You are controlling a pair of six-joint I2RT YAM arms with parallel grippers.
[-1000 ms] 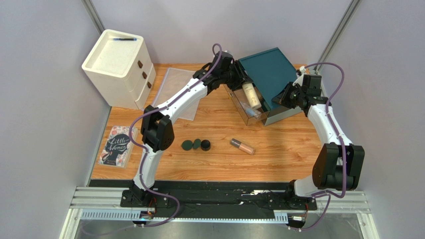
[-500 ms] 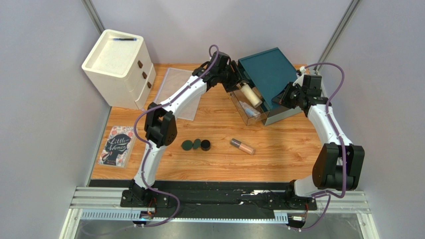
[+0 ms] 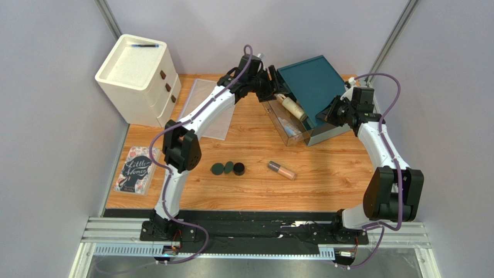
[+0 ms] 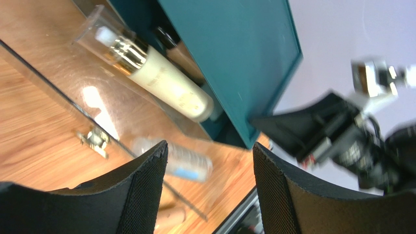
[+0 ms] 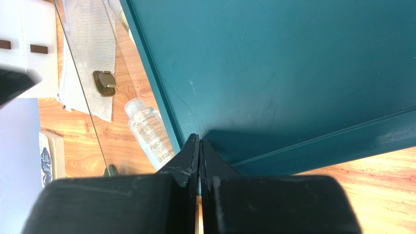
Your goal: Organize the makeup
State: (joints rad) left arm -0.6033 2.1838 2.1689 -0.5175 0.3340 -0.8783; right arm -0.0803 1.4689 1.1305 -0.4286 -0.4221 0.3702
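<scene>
My left gripper [image 3: 271, 87] [image 4: 210, 146] is open and empty, hovering over the back end of a clear box [image 3: 284, 132]. A cream bottle with a gold collar [image 3: 291, 107] [image 4: 161, 83] lies inside the box beside a clear bottle [image 4: 180, 162] [image 5: 149, 131]. My right gripper [image 3: 331, 113] [image 5: 200, 139] is shut and rests against the box's teal top [image 3: 313, 84] [image 5: 293, 73], steadying it. Three dark round puffs [image 3: 228, 168] and a pinkish-beige tube [image 3: 282, 170] lie on the table in front.
A white drawer unit [image 3: 139, 72] with a pen [image 3: 145, 45] on top stands at the back left. A clear pouch [image 3: 206, 107] lies beside it. An illustrated book [image 3: 137, 169] lies at the left edge. Grey walls enclose the table.
My left gripper has let go of the cream bottle, which now lies in the box, and has drawn back to the left. The right arm has not moved.
</scene>
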